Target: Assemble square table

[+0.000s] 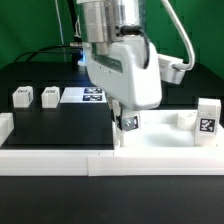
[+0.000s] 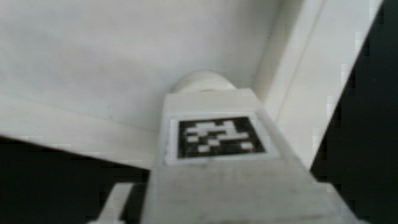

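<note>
One leg (image 2: pixel 217 138) is clamped in the narrow jaws of the gripper (image 1: pixel 127 122), long axis near vertical, tip already in the tabletop (image 1: pixel 165 132) corner just beneath.

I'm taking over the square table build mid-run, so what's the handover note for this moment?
Gripper: closed on held leg, down at the slab corner on the exterior view's left.
Loose: outer leg and inner leg, far left by the marker board.
Right leg stands at the slab's right end; fitted or not, cannot tell.
Done: one leg picked up.
Left: finish screwing it in, then the others.
</note>
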{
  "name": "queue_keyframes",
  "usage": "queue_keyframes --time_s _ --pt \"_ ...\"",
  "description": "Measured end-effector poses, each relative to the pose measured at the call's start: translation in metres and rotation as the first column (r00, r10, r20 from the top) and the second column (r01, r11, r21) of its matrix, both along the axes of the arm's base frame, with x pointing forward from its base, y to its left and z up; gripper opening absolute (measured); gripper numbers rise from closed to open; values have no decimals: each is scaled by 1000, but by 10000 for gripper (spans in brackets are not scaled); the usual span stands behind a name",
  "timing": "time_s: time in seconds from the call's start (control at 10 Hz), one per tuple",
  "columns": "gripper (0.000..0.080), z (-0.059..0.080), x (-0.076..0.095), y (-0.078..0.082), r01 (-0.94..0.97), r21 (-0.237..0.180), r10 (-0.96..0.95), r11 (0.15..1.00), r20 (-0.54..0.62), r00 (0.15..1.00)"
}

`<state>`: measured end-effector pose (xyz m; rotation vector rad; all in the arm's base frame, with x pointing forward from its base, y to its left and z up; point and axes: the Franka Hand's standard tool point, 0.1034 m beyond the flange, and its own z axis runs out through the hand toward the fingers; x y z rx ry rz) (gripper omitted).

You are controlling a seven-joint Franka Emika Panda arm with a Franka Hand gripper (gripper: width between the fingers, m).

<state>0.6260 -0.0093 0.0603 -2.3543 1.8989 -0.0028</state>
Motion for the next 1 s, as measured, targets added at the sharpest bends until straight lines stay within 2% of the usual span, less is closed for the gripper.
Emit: queue_keyframes --time_s 0.2,0.4,0.5,0.7,0.8,0.9,1.0 --pt "291 -1 -1 5 307 23 -306 951 -35 951" --pt "292 0 -3 6 495 20 -494 869 -41 868" --pt "292 -1 -5 7 518 29 -518 855 -30 855" --pt "300 -1 -4 8 447 26 -446 894 -22 895" --pt "480 4 -5 11 305 16 -305 952 -1 952" --pt "614 10 -3 18 114 -11 -114 993 16 993" --pt "614 11 -3 24 -40 -28 41 999 18 999"
